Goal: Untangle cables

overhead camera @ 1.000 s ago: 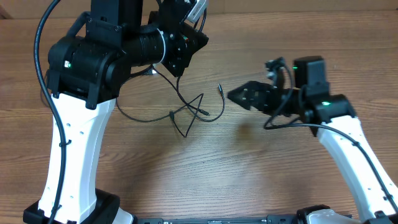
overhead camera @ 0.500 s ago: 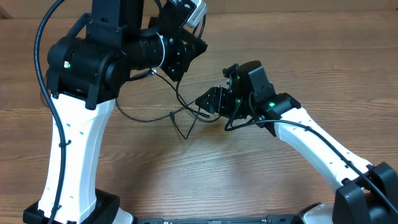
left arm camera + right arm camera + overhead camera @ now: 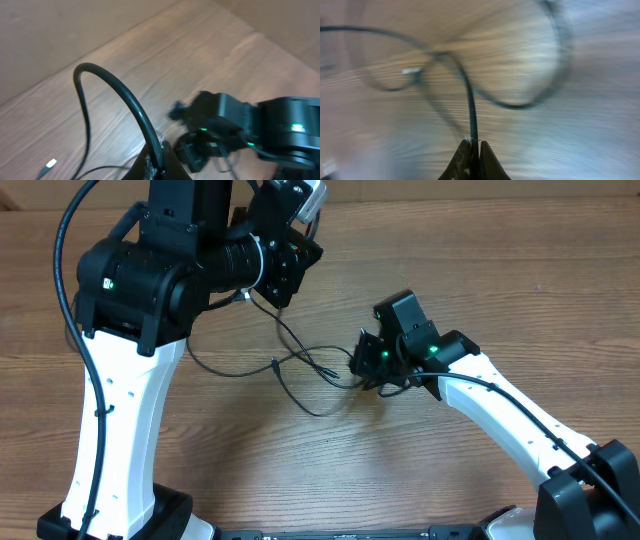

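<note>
Well, both of my claws were pinched down at that moment. My right claw [image 3: 473,159] had its two fingers drawn together to almost nothing, and one thin black strand of the cables [image 3: 472,117] was nipped between the tips. The strand ran straight away from them before bending off to one side. Beyond the pinch the view from that wrist was badly smeared. I could make out a wide dark loop curling over the wood and a small pale plug [image 3: 413,71] where two strands met, but nothing finer.

My left claw [image 3: 154,167] sat at the very bottom edge of its own wrist view. Its tips were closed on a black length that looked thick so close to the lens. That length arched up and over, then dropped back down toward a small white connector tip [image 3: 50,163] lying on the wood. Past it I could see my right arm [image 3: 250,130], dark, with a green light glowing on it.

From overhead, the tangle lay on the wooden table [image 3: 500,260] between my two arms. My right claw was low at the end of the tangle nearest that arm. Strands crossed just beside it, one loop sagged toward the near edge, and another strand ran up under my left wrist, where it went out of sight.
</note>
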### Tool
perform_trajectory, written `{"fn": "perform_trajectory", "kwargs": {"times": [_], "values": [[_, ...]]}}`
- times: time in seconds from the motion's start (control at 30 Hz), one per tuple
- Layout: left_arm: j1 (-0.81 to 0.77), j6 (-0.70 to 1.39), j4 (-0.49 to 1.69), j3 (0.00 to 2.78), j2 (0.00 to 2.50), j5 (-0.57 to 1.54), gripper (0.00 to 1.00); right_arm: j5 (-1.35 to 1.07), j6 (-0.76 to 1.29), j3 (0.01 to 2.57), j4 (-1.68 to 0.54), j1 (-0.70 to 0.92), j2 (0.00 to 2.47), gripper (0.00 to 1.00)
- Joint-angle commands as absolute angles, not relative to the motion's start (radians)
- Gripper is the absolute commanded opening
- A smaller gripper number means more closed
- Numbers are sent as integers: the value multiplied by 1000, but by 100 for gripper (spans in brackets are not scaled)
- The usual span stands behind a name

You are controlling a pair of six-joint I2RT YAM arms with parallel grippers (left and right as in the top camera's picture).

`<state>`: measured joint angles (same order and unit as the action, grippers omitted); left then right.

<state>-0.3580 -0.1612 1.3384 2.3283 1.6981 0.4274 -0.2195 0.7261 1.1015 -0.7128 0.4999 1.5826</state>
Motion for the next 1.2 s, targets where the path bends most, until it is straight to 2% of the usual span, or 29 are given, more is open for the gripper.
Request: {"fn": "perform_trajectory", "kwargs": {"times": [0.0, 0.13, 0.5, 0.7, 0.9, 1.17], "values": [[-350, -180, 1339, 2341, 1658, 284, 4, 29, 780, 1119, -792, 501, 1584, 4], [-308, -179, 1326, 2341, 1613, 73, 4, 180, 808, 1119, -900, 485, 1584, 4], [-39, -81, 1205, 2342, 1516, -347, 4, 194, 872, 1119, -979, 366, 1584, 4], [139, 124, 1178, 2341, 1520, -586, 4, 190, 871, 1119, -1011, 308, 1584, 4], [309, 400, 1204, 2341, 1533, -612, 4, 189, 871, 1119, -1012, 305, 1584, 4], [464, 585, 1241, 2341, 1578, -609, 4, 191, 872, 1119, -1012, 305, 1584, 4]]}}
